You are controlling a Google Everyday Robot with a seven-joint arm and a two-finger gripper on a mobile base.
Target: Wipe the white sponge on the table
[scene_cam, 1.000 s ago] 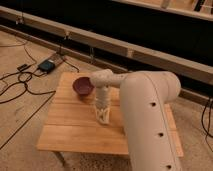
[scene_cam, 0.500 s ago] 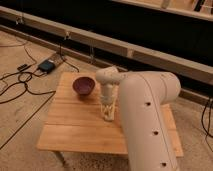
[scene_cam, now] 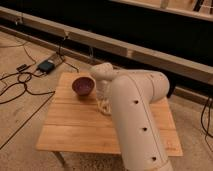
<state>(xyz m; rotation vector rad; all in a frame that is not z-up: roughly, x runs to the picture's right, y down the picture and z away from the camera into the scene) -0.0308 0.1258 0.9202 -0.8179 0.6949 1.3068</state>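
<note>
Your gripper (scene_cam: 104,106) reached down onto the table (scene_cam: 75,131), just right of the purple bowl (scene_cam: 82,85). The white sponge (scene_cam: 105,109) sat at its tip against the planks, a pale patch mostly hidden by the white arm (scene_cam: 135,115). How the gripper met it could not be told.
</note>
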